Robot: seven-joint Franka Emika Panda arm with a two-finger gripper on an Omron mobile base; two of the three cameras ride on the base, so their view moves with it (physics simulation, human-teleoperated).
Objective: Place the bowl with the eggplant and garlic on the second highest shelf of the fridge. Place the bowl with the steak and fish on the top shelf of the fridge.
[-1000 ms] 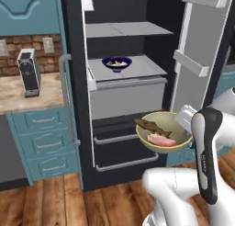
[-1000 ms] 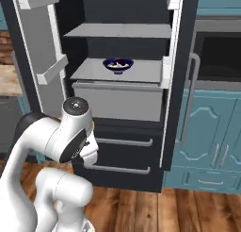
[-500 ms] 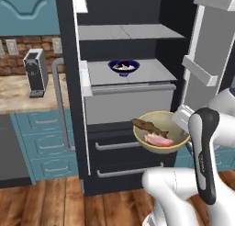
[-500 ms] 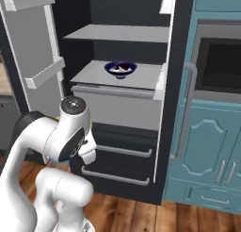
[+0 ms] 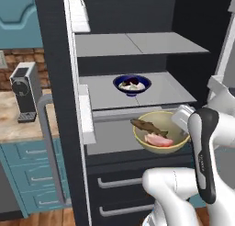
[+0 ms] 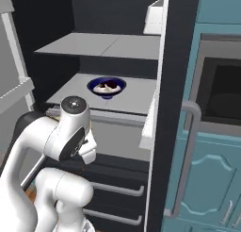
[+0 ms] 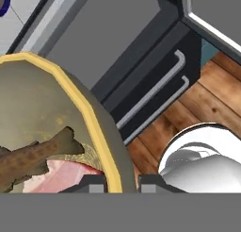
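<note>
jaws (image 7: 122, 181): clamped on yellow bowl (image 5: 161, 132) rim
yellow bowl: airborne, in front of fridge (image 5: 55, 105) drawer, carries fish (image 5: 148, 127) and steak (image 5: 158, 140)
blue bowl (image 5: 132, 85): middle of second shelf (image 5: 170, 89)
top shelf (image 5: 137, 43): bare

Matt grey slabs for the top shelf (image 5: 137, 43) and the shelf (image 5: 98, 89) below. Glossy dark-blue glaze on the bowl (image 5: 132, 85) in the middle of that shelf. Dull olive bowl (image 5: 160, 133), yellow rim. Moist pink steak (image 5: 158, 140); rough brown fish (image 5: 148, 127). Brushed-metal handle (image 6: 184, 155). Varnished wood floor (image 7: 207, 103).
</note>
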